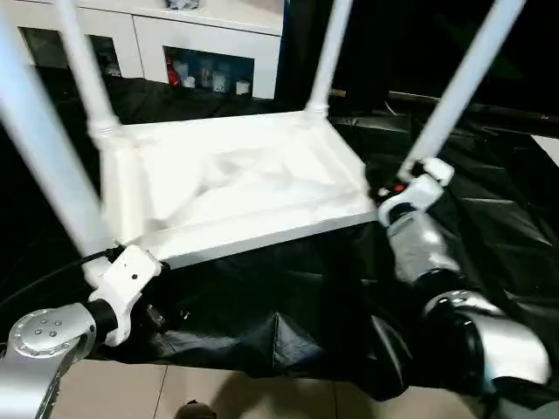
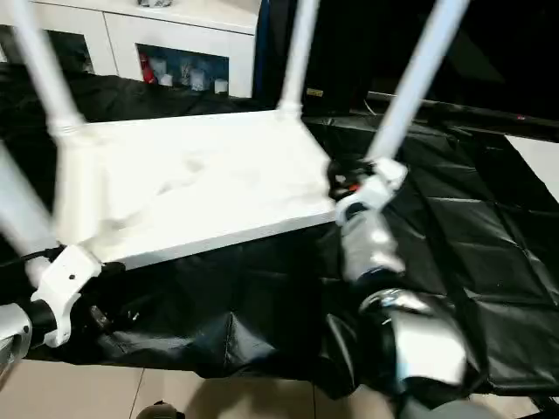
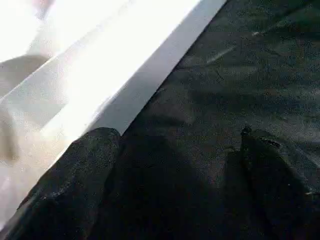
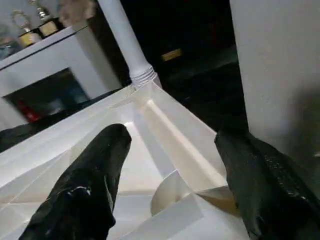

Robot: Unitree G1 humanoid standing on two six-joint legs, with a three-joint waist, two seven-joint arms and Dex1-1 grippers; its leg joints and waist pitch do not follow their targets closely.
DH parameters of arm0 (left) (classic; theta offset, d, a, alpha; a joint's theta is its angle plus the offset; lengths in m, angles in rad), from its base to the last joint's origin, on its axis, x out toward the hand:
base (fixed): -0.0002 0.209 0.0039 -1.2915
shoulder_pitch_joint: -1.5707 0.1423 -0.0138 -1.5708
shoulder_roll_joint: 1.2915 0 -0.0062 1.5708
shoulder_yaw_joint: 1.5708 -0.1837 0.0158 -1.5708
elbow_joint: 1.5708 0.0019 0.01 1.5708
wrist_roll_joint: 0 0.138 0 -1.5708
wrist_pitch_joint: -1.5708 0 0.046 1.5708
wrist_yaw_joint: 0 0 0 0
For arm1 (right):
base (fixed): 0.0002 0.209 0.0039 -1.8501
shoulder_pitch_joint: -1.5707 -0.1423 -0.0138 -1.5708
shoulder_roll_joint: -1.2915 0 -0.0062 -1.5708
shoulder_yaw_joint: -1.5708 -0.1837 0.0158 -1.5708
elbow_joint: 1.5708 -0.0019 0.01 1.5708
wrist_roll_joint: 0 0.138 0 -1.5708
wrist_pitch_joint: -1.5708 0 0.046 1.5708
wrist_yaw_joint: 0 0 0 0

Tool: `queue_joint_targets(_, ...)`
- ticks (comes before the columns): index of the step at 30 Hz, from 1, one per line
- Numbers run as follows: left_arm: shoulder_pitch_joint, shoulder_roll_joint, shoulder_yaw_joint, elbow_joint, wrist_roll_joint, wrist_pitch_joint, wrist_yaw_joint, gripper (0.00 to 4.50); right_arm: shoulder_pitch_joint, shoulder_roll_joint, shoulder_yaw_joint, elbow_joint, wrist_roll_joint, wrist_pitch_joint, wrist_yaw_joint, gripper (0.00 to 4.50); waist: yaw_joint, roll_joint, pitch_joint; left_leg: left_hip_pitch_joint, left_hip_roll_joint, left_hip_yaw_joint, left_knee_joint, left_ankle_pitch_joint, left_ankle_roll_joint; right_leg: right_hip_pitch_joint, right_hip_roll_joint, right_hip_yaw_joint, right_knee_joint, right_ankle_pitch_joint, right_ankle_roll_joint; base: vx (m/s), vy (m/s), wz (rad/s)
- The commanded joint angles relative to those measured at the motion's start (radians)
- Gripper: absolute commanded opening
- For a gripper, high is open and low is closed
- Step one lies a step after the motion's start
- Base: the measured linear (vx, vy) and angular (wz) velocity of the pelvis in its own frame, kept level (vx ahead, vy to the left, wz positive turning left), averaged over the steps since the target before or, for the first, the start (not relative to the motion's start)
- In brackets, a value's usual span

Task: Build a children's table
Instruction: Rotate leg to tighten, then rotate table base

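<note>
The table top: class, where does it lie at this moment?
In the left eye view the table top lies upside down on the black sheet, legs up, in front of the white cabinet, between the left tool and the right tool.

Left gripper (image 3: 175, 165) with fingers spread wide at the table's (image 1: 262, 188) near edge; right gripper (image 4: 172, 175) open at its right corner.

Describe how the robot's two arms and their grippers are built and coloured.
Both forearms are shiny silver metal with black joint sections. The left arm has a round silver cap with small screws and a white blocky wrist housing. The right arm ends in a white wrist housing with a red mark. Each gripper has two thick, matte black fingers.
</note>
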Motion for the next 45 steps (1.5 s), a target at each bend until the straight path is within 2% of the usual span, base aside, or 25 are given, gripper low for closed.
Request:
queue_joint_targets(1,0.024,-0.020,0.048,0.041,-0.025,-0.061,0.002,4.45,-0.012,-0.053,-0.031,0.001,0.008,-0.030,-0.008,3.19,-0.007,0.031,-0.063,0.016,0.001,0.008,-0.063,-0.332,-0.030,0.029,-0.039,0.036,-0.069,-0.229,-0.148,0.000,0.000,0.00)
queue_joint_targets(2,0.032,-0.028,0.058,0.051,-0.036,-0.075,-0.002,4.45,-0.011,-0.057,-0.031,0.000,0.008,-0.027,-0.002,3.19,-0.010,0.026,-0.063,0.013,0.000,0.008,-0.062,-0.327,-0.028,0.033,-0.040,0.035,-0.070,-0.222,-0.151,0.000,0.000,0.00)
queue_joint_targets(4,0.051,-0.038,0.077,0.062,-0.058,-0.103,-0.015,4.45,-0.009,-0.061,-0.028,0.002,0.002,-0.020,0.018,3.19,-0.010,0.026,-0.065,0.015,0.001,0.009,-0.061,-0.324,-0.025,0.031,-0.039,0.035,-0.068,-0.217,-0.153,0.000,0.000,0.00)
queue_joint_targets(8,0.146,-0.039,0.160,0.098,-0.144,-0.203,-0.109,4.45,0.042,-0.049,0.026,-0.040,-0.024,0.028,0.190,3.19,-0.016,0.025,-0.062,0.012,0.002,0.009,-0.062,-0.335,0.000,0.032,-0.036,0.035,-0.074,-0.239,-0.160,0.000,0.000,0.00)
queue_joint_targets(11,0.173,-0.044,0.200,0.109,-0.190,-0.228,-0.145,4.45,0.083,-0.042,0.076,-0.083,-0.050,0.024,0.279,3.19,-0.021,0.032,-0.060,0.015,0.007,0.006,-0.066,-0.358,0.001,0.030,-0.036,0.036,-0.076,-0.243,-0.175,0.000,0.000,0.00)
queue_joint_targets(14,0.217,-0.111,0.274,0.089,-0.259,-0.288,-0.117,4.45,0.218,-0.028,0.157,-0.271,-0.058,0.049,0.377,3.19,-0.020,0.043,-0.055,0.021,0.010,0.003,-0.072,-0.405,-0.008,0.030,-0.037,0.037,-0.082,-0.269,-0.176,0.000,0.000,0.00)
queue_joint_targets(15,0.230,-0.143,0.288,0.085,-0.264,-0.316,-0.082,4.45,0.273,-0.021,0.178,-0.355,-0.060,0.060,0.368,3.19,-0.021,0.042,-0.055,0.020,0.011,0.004,-0.072,-0.404,-0.009,0.031,-0.036,0.038,-0.085,-0.260,-0.172,0.000,0.000,0.00)
queue_joint_targets(18,0.238,-0.219,0.307,0.091,-0.254,-0.385,0.011,4.45,0.399,0.002,0.213,-0.554,-0.077,0.082,0.286,3.19,-0.018,0.038,-0.054,0.021,0.011,0.004,-0.075,-0.413,-0.012,0.032,-0.035,0.039,-0.088,-0.271,-0.154,0.000,0.000,0.00)
queue_joint_targets(21,0.227,-0.266,0.311,0.101,-0.240,-0.445,0.065,4.45,0.495,0.024,0.231,-0.707,-0.085,0.132,0.232,3.19,-0.019,0.029,-0.049,0.021,0.008,0.000,-0.078,-0.444,-0.017,0.029,-0.037,0.039,-0.100,-0.375,-0.107,0.000,0.000,0.00)
queue_joint_targets(22,0.218,-0.280,0.309,0.104,-0.231,-0.462,0.081,4.45,0.537,0.028,0.246,-0.762,-0.109,0.135,0.216,3.19,-0.018,0.029,-0.047,0.021,0.008,0.000,-0.079,-0.448,-0.017,0.029,-0.038,0.039,-0.105,-0.399,-0.096,0.000,0.000,0.00)
queue_joint_targets(23,0.194,-0.302,0.306,0.102,-0.223,-0.479,0.102,4.45,0.606,0.035,0.271,-0.851,-0.151,0.139,0.198,3.19,-0.016,0.027,-0.043,0.026,0.007,0.000,-0.078,-0.467,-0.021,0.022,-0.040,0.041,-0.116,-0.461,-0.061,0.000,0.000,0.00)
queue_joint_targets(25,0.166,-0.313,0.302,0.103,-0.211,-0.493,0.121,4.45,0.649,0.046,0.276,-0.907,-0.161,0.150,0.180,3.19,-0.018,0.023,-0.044,0.025,0.006,-0.004,-0.079,-0.476,-0.026,0.021,-0.043,0.039,-0.121,-0.509,-0.036,0.000,0.000,0.00)
queue_joint_targets(27,0.120,-0.319,0.312,0.112,-0.211,-0.498,0.150,4.45,0.698,0.051,0.286,-0.973,-0.165,0.196,0.155,3.19,-0.023,0.026,-0.043,0.024,0.005,-0.007,-0.081,-0.494,-0.031,0.018,-0.039,0.037,-0.122,-0.517,-0.026,0.000,0.000,0.00)
queue_joint_targets(28,0.099,-0.320,0.319,0.118,-0.217,-0.497,0.161,4.45,0.716,0.051,0.294,-0.989,-0.173,0.203,0.150,3.19,-0.021,0.027,-0.044,0.030,0.005,-0.008,-0.079,-0.509,-0.034,0.014,-0.037,0.036,-0.124,-0.519,-0.020,0.000,0.000,0.00)
queue_joint_targets(29,0.087,-0.321,0.322,0.122,-0.220,-0.500,0.171,4.45,0.732,0.049,0.303,-1.010,-0.176,0.214,0.142,3.19,-0.025,0.025,-0.044,0.024,0.003,-0.011,-0.080,-0.511,-0.034,0.019,-0.039,0.034,-0.122,-0.515,-0.021,0.000,0.000,0.00)
queue_joint_targets(30,0.074,-0.316,0.324,0.127,-0.220,-0.500,0.176,4.45,0.740,0.047,0.309,-1.010,-0.180,0.223,0.137,3.19,-0.026,0.029,-0.044,0.022,0.003,-0.013,-0.081,-0.510,-0.036,0.021,-0.039,0.033,-0.121,-0.514,-0.020,0.000,0.000,0.00)
queue_joint_targets(32,0.057,-0.306,0.320,0.134,-0.221,-0.501,0.182,4.45,0.746,0.046,0.316,-1.008,-0.184,0.243,0.124,3.19,-0.034,0.028,-0.045,0.022,0.001,-0.013,-0.079,-0.519,-0.038,0.017,-0.038,0.033,-0.121,-0.511,-0.020,0.000,0.000,0.00)
queue_joint_targets(34,0.041,-0.299,0.310,0.142,-0.224,-0.513,0.179,4.45,0.754,0.046,0.323,-1.023,-0.192,0.280,0.109,3.19,-0.038,0.027,-0.047,0.017,0.001,-0.015,-0.080,-0.512,-0.040,0.022,-0.039,0.033,-0.118,-0.504,-0.021,0.000,0.000,0.00)
queue_joint_targets(36,0.020,-0.297,0.294,0.144,-0.230,-0.516,0.164,4.45,0.748,0.047,0.327,-1.017,-0.205,0.304,0.097,3.19,-0.036,0.027,-0.047,0.024,0.001,-0.013,-0.077,-0.518,-0.039,0.015,-0.037,0.035,-0.118,-0.484,-0.029,0.000,0.000,0.00)
queue_joint_targets(38,0.006,-0.296,0.284,0.147,-0.230,-0.508,0.160,4.45,0.740,0.047,0.329,-1.012,-0.208,0.320,0.089,3.19,-0.033,0.027,-0.049,0.023,0.002,-0.011,-0.077,-0.504,-0.038,0.018,-0.039,0.037,-0.114,-0.457,-0.041,0.000,0.000,0.00)
queue_joint_targets(39,-0.003,-0.293,0.275,0.154,-0.225,-0.507,0.161,4.45,0.729,0.044,0.334,-1.003,-0.213,0.321,0.087,3.19,-0.032,0.027,-0.050,0.023,0.003,-0.011,-0.077,-0.500,-0.038,0.018,-0.039,0.037,-0.113,-0.445,-0.044,0.000,0.000,0.00)
queue_joint_targets(40,-0.020,-0.290,0.264,0.165,-0.219,-0.500,0.163,4.45,0.708,0.041,0.340,-0.983,-0.219,0.318,0.088,3.19,-0.031,0.033,-0.051,0.025,0.003,-0.010,-0.077,-0.492,-0.039,0.017,-0.038,0.038,-0.109,-0.420,-0.052,0.000,0.000,0.00)
queue_joint_targets(41,-0.030,-0.287,0.249,0.170,-0.221,-0.486,0.155,4.45,0.685,0.040,0.344,-0.962,-0.220,0.315,0.090,3.19,-0.032,0.031,-0.052,0.025,0.003,-0.009,-0.076,-0.485,-0.039,0.018,-0.037,0.038,-0.108,-0.404,-0.056,0.000,0.000,0.00)
queue_joint_targets(43,-0.035,-0.282,0.211,0.149,-0.256,-0.430,0.120,4.45,0.640,0.041,0.349,-0.918,-0.220,0.318,0.098,3.19,-0.033,0.032,-0.054,0.022,0.004,-0.008,-0.076,-0.463,-0.043,0.023,-0.037,0.038,-0.099,-0.363,-0.074,0.000,0.000,0.00)
queue_joint_targets(45,-0.034,-0.277,0.174,0.117,-0.298,-0.387,0.076,4.45,0.601,0.037,0.357,-0.870,-0.230,0.331,0.104,3.19,-0.032,0.033,-0.055,0.025,0.005,-0.004,-0.074,-0.451,-0.044,0.020,-0.036,0.040,-0.095,-0.336,-0.091,0.000,0.000,0.00)
